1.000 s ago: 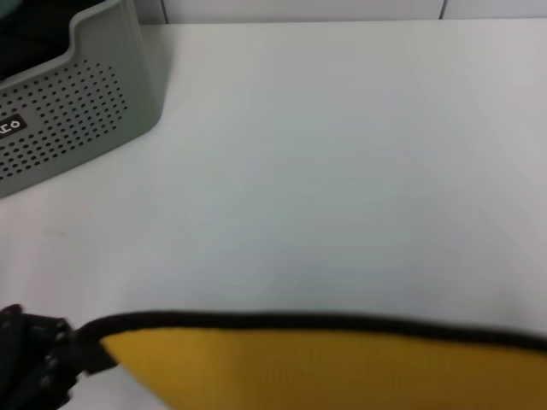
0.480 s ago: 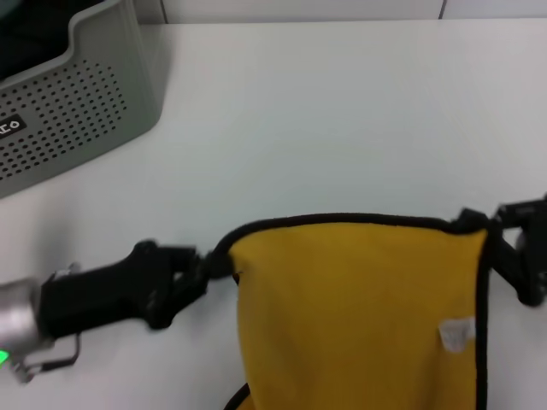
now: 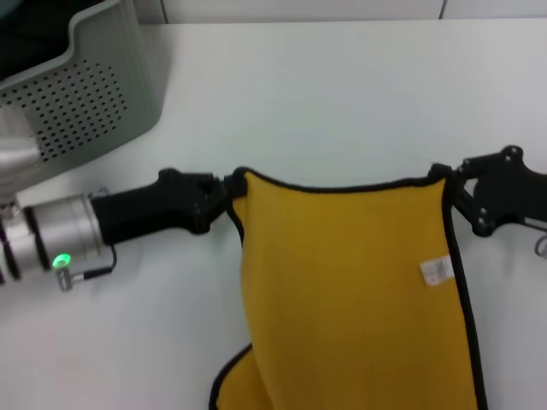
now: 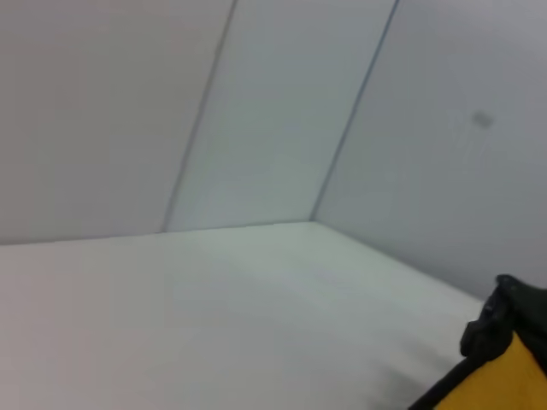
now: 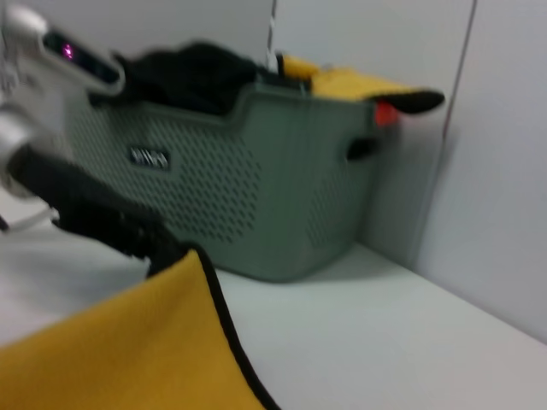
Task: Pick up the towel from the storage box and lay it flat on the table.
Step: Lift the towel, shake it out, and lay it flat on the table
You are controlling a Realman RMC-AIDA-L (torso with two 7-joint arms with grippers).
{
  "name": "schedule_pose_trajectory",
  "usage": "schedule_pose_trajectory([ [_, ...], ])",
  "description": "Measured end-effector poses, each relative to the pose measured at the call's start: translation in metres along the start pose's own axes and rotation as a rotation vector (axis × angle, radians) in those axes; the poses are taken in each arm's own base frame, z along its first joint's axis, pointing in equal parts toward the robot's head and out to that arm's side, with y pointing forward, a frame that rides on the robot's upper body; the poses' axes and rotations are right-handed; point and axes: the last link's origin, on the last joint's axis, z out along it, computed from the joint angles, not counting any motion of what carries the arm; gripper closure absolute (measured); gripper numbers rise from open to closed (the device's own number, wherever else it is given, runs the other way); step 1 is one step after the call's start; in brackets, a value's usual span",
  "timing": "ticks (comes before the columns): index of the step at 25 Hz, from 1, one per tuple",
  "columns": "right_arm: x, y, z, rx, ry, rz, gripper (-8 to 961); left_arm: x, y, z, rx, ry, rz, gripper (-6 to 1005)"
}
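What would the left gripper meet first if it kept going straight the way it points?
The left gripper points rightward along the towel's top edge, so probably the right gripper at the opposite corner, though depth is uncertain.

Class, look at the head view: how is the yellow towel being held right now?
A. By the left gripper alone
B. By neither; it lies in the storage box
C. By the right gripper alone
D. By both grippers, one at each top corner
D: the left gripper and right gripper each pinch a top corner of the towel, stretched between them over the table.

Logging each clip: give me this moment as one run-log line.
towel: out of storage box, stretched over table | left pincer: shut on corner | right pincer: shut on opposite corner | not yet flat
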Motion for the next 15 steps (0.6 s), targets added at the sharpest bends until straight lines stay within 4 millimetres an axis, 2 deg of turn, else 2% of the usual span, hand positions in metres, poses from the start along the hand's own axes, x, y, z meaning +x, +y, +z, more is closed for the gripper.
schedule_pose_trajectory([
  [6, 0.000, -0.017, 0.016, 0.072, 0.067, -0.090, 849, 0.014, -0.021, 0.009, 0.096, -0.038, 0.066, 969],
  [15, 0.007, -0.029, 0.016, 0.150, 0.134, -0.168, 838, 0.021, -0.028, 0.003, 0.142, -0.062, 0.148, 969],
])
